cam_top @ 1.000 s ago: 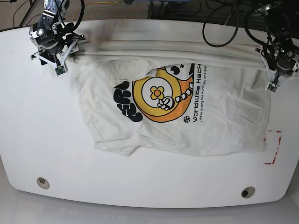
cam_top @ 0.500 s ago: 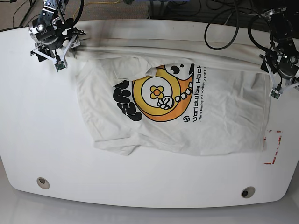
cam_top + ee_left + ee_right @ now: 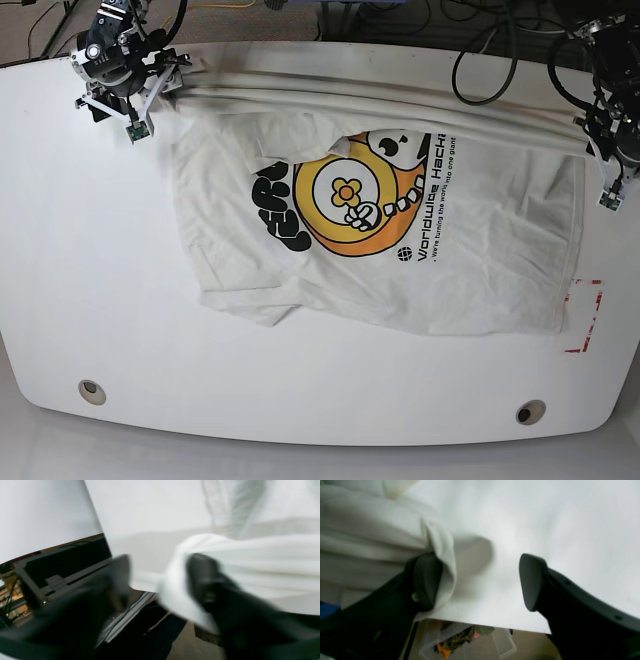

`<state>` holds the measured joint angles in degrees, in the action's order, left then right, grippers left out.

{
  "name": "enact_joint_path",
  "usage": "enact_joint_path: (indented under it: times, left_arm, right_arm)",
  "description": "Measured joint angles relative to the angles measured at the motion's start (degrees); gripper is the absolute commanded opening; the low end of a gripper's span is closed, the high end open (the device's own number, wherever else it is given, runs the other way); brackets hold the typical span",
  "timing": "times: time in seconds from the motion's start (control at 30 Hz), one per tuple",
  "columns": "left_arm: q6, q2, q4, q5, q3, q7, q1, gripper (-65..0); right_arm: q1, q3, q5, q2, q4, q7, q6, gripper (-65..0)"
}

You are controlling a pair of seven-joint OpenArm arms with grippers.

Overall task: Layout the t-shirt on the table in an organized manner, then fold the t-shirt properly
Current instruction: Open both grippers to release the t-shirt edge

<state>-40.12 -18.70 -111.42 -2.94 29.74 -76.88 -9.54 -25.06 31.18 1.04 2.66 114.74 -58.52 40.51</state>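
The white t-shirt [image 3: 480,240] lies spread on the table [image 3: 80,260] with its orange-yellow graphic [image 3: 350,195] facing up. Its far edge is pulled into a long band along the back. My right gripper [image 3: 115,112] is at the shirt's far left corner. In the right wrist view it [image 3: 480,582] is open, and a cloth edge [image 3: 445,555] drapes against its left finger only. My left gripper [image 3: 606,190] is at the shirt's far right corner. In its blurred wrist view the jaws [image 3: 160,577] stand apart, with a cloth fold [image 3: 175,592] wrapped round the right finger.
A red-outlined mark [image 3: 585,315] sits near the right edge, just beyond the shirt's hem. Two metal grommet holes [image 3: 92,391] [image 3: 531,411] are near the front edge. Cables [image 3: 480,60] hang behind the table. Both wrist views show the table's edge, with a clear bin [image 3: 470,640] below in the right one.
The shirt has slid a little toward the far edge and to the right. The arm on the left moved back toward the far edge, and the one on the right drifted right.
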Motion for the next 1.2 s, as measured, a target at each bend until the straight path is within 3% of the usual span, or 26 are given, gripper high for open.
enact_joint_path:
  times: [0.1, 0.23, 0.37, 0.5, 0.73, 0.97, 1.2]
  left_arm:
    - [0.0, 1.4, 0.0, -1.0, -0.8, -0.2, -0.1, -40.6]
    - [0.0, 2.0, 0.0, -1.3, -4.2, 0.0, -1.1, -29.3]
    - [0.0, 3.2, 0.0, -1.1, -4.5, 0.0, -2.8, -23.5]
    - [0.2, 5.0, -0.1, -0.7, -4.6, -1.0, -4.2, -24.3]
    - [0.2, 5.0, -0.2, 4.1, -3.3, -0.6, -5.2, -24.2]
    - [0.2, 4.5, -0.3, 14.1, 5.5, -1.5, -4.8, -24.2]
    - [0.2, 1.4, -0.4, 26.6, 8.7, -2.3, -4.5, -24.2]
  right_arm:
    - [0.4, 0.0, -0.5, -0.9, 0.0, -0.1, 0.0, -20.6]
    - [0.7, -1.1, -3.9, -0.9, 0.0, -0.6, -0.3, -20.6]
    - [0.7, -4.4, -7.2, -0.6, -0.1, -0.6, -0.6, -20.6]
    - [0.9, -6.6, -8.8, -0.8, 0.0, -0.5, -0.4, -20.6]
    - [0.2, -8.3, -8.8, -0.7, 0.0, -0.6, -0.5, -20.6]
    - [2.1, -8.0, -8.6, -0.7, 0.0, -0.6, -0.5, -20.6]
    - [3.1, -8.0, -8.4, -0.5, 0.0, -0.6, -0.4, -20.6]
